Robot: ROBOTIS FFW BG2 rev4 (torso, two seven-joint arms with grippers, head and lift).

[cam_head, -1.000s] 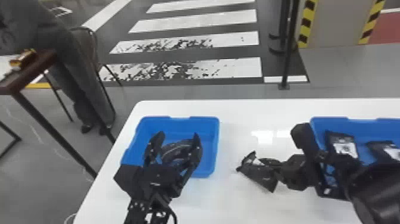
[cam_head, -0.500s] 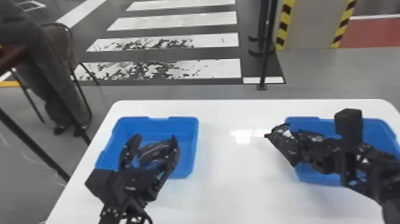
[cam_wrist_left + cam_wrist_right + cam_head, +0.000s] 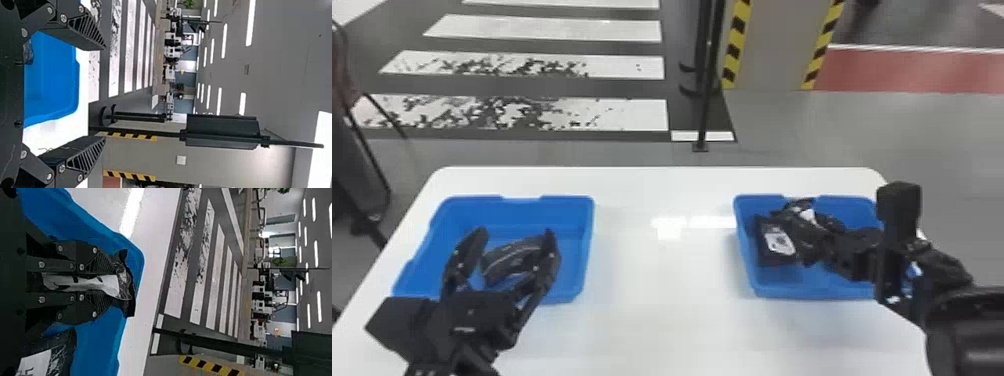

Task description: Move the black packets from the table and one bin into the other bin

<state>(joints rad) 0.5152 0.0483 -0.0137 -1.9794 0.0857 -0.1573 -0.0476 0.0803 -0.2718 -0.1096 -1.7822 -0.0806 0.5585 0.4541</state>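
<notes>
Nearest us, our left claw (image 3: 516, 231) gapes wide over the left bin (image 3: 588, 250), where one packet (image 3: 519, 255) lies. Our right claw (image 3: 794, 220) pinches a second packet (image 3: 88, 283) above the right bin (image 3: 747, 272), which holds a third packet (image 3: 778, 242); beyond the white table (image 3: 652, 190) we see a striped floor (image 3: 612, 115).

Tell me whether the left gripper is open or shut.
The left gripper is open: in its wrist view, the fingers stand wide apart, gripping nothing.
</notes>
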